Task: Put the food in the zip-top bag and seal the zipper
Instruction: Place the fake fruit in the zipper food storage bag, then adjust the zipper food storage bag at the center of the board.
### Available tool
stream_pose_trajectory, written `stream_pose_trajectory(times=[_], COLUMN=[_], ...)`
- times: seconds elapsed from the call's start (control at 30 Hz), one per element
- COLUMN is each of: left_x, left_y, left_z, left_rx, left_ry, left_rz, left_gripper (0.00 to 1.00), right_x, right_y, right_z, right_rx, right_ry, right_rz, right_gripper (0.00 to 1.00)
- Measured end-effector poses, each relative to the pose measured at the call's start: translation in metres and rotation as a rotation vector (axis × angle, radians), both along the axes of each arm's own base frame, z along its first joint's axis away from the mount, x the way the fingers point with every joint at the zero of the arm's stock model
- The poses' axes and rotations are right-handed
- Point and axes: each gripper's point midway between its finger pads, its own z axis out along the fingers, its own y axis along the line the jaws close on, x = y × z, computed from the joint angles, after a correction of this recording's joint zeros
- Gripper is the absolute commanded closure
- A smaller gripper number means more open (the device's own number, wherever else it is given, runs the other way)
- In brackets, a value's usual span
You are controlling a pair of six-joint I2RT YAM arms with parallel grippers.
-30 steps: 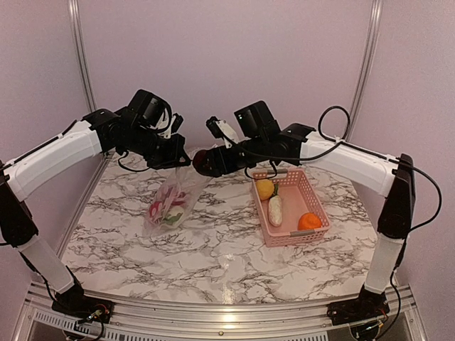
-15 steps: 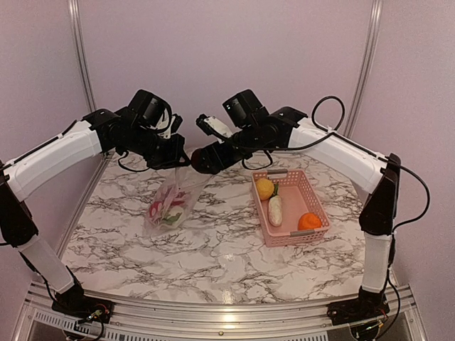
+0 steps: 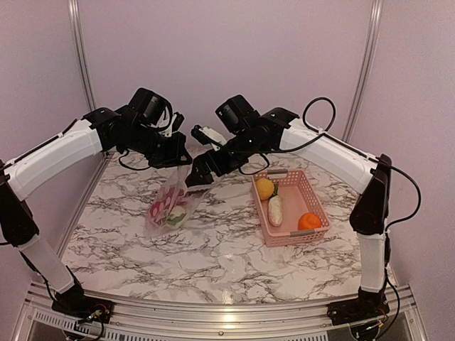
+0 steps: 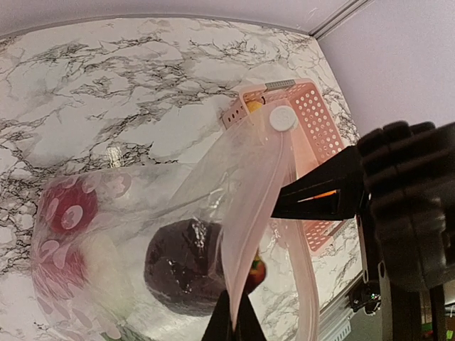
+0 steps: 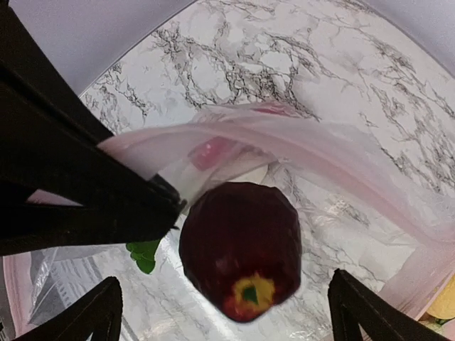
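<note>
My left gripper (image 3: 179, 158) is shut on the mouth edge of the clear zip-top bag (image 3: 170, 202), which hangs down to the table. In the left wrist view the zipper (image 4: 250, 206) runs up from the pinched fingertips (image 4: 233, 323). My right gripper (image 3: 197, 176) hangs open over the bag's mouth. The dark maroon fruit (image 5: 240, 245) is loose below its spread fingers, touching neither. It shows through the plastic (image 4: 181, 266) inside the bag. A red piece (image 4: 67, 213) and a green leaf (image 5: 146, 254) are in there too.
The pink lattice basket (image 3: 318, 197) stands to the right of the bag. It holds a yellow round fruit (image 3: 264, 188), a white oblong one (image 3: 275, 210) and an orange one (image 3: 309, 222). Metal posts rise at the back corners of the marble table.
My right gripper swung left over the bag's mouth and opened. The dark maroon fruit left its fingers and dropped into the bag. The left gripper kept its hold.
</note>
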Motion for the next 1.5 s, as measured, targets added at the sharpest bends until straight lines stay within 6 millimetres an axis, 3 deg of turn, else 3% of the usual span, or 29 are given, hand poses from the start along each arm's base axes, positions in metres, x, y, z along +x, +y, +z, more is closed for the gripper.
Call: stream_pose_trajectory(times=[0.13,0.3,0.5,0.63,0.77,0.87,0.93,1.07,1.13,1.23,1.37,1.5], left_x=[0.0,0.0,0.0,0.001,0.001,0.001,0.001,0.0,0.0,0.0,-0.001,-0.016], left_y=[-0.001,0.0,0.0,0.0,0.0,0.0,0.0,0.0,0.001,0.009,0.017,0.022], left_z=[-0.001,-0.001,-0.001,-0.001,-0.001,-0.001,-0.001,-0.001,-0.001,0.003,0.014,0.007], left_rx=[0.0,0.0,0.002,0.006,0.006,0.006,0.007,0.013,0.022,0.073,0.137,0.179], left_ry=[0.003,0.003,0.001,-0.003,-0.003,-0.003,-0.005,-0.009,-0.011,-0.014,-0.029,0.011], left_rz=[-0.001,-0.001,-0.001,0.0,-0.001,-0.002,-0.004,-0.011,-0.015,0.002,0.006,-0.017], left_gripper=[1.0,1.0,1.0,1.0,0.99,0.95,0.91,0.84,0.82,0.77,0.74,0.75], right_x=[-0.001,0.0,0.006,0.018,0.029,0.03,0.031,0.032,0.031,0.03,0.026,0.017], right_y=[0.003,0.002,-0.022,-0.049,-0.063,-0.061,-0.055,-0.044,-0.041,-0.036,-0.025,-0.015], right_z=[0.014,0.017,0.029,0.039,0.028,0.007,-0.003,-0.012,-0.013,-0.007,0.019,0.038], right_rx=[0.038,0.05,0.072,0.096,0.09,0.079,0.085,0.11,0.122,0.147,0.205,0.237], right_ry=[0.009,0.029,0.057,0.059,0.076,0.124,0.154,0.197,0.221,0.248,0.256,0.246], right_rz=[-0.011,-0.039,-0.123,-0.215,-0.275,-0.288,-0.288,-0.283,-0.288,-0.291,-0.285,-0.263], right_gripper=[0.01,0.01,0.03,0.18,0.28,0.39,0.53,0.83,0.9,0.94,0.95,0.96])
